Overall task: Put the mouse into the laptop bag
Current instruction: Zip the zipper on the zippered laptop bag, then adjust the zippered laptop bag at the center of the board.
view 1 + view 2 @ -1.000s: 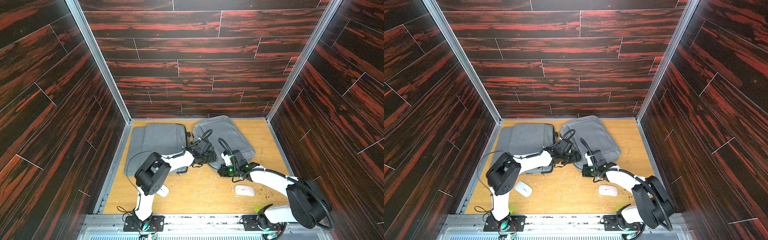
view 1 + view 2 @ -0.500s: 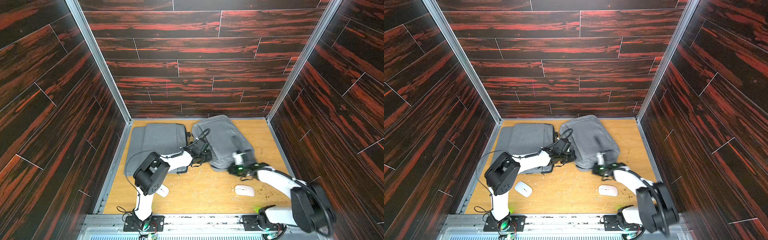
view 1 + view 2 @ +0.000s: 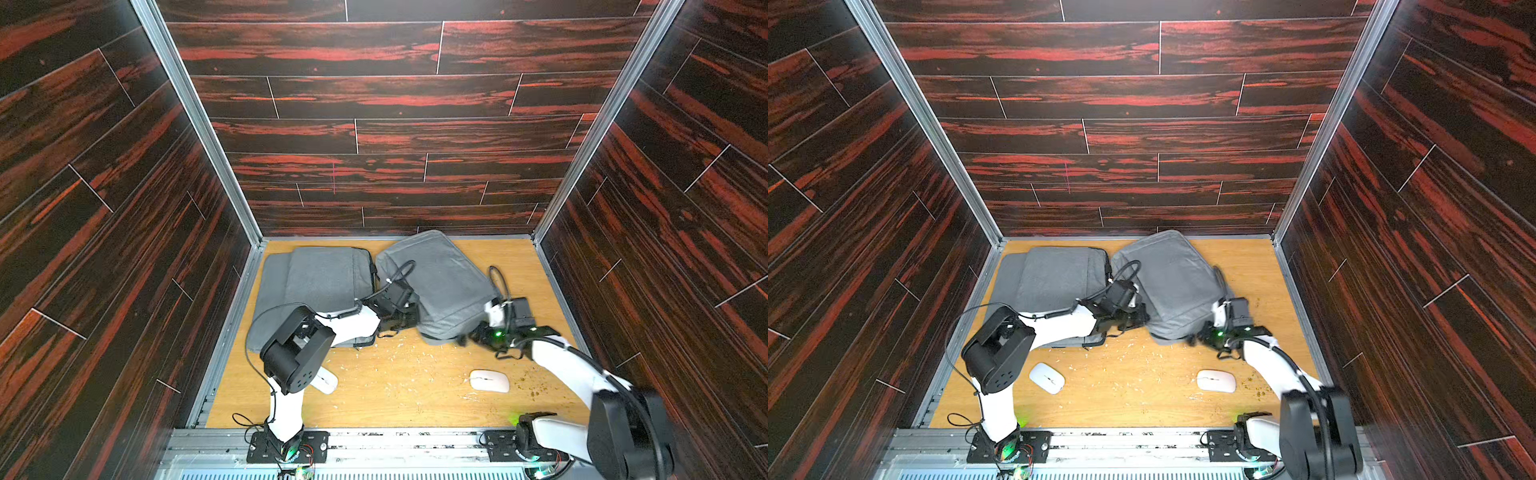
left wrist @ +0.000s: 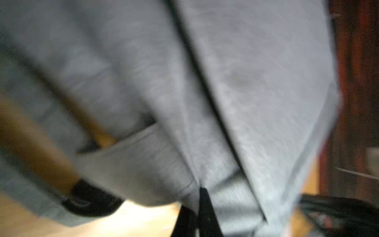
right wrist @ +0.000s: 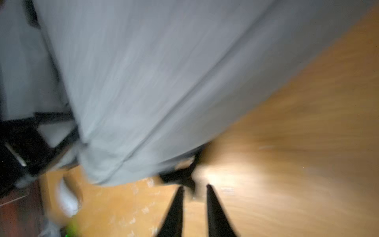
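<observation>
Where the near edge of the tilted laptop bag [image 3: 436, 282] is reached by the left arm, the left gripper [image 4: 198, 197] is seen closed tight on a fold of its grey fabric. The right gripper [image 5: 193, 186] is held just off the bag's near corner, jaws parted narrowly, nothing between them. The mouse [image 3: 489, 381] is found on the table [image 3: 415, 399], outside the bag, near the right arm. A second mouse [image 3: 1046, 377] is noted by the left arm, and a flat laptop bag [image 3: 320, 278] beside the tilted one

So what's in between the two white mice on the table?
Just bare wooden table with a few pale crumbs between the left mouse and the right mouse; both top views show it.
</observation>
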Tool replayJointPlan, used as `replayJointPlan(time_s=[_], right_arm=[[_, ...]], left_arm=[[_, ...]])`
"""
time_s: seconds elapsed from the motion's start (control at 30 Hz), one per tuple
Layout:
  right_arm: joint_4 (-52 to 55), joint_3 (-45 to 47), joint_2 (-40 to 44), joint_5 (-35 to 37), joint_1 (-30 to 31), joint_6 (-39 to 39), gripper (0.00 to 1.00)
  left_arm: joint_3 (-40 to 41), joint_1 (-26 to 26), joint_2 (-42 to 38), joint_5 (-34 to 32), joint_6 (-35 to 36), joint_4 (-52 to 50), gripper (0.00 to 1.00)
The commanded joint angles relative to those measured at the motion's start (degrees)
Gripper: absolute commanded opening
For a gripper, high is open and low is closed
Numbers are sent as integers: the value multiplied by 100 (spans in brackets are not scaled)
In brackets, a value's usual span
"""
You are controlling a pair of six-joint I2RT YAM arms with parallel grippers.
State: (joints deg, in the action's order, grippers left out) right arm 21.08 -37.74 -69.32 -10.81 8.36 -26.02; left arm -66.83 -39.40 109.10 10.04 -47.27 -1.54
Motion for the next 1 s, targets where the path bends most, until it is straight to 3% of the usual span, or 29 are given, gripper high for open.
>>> replayJointPlan(time_s=[0.0, 0.1, 0.23, 0.37, 0.6, 0.97], right_arm=[[467, -677, 375, 843, -39, 238, 33], [499, -1258, -9, 986, -36, 359, 34], [304, -1940, -866, 1138, 95, 496, 33], [315, -2606, -1835, 1922, 599, 765, 33], [126, -2837, -2738, 2059, 866, 887, 32], [-8, -1474, -2861, 2672, 644, 395, 33]], left_arm=[[178, 205, -355, -490, 191, -867, 23], [331, 205, -604, -543, 192, -896, 48], [502, 213, -838, -724, 173, -991, 62], [427, 230, -962, -924, 224, -1142, 71], [-187, 248, -151, -765, 219, -1134, 77], [-1316, 138, 1170, -196, 135, -797, 77]])
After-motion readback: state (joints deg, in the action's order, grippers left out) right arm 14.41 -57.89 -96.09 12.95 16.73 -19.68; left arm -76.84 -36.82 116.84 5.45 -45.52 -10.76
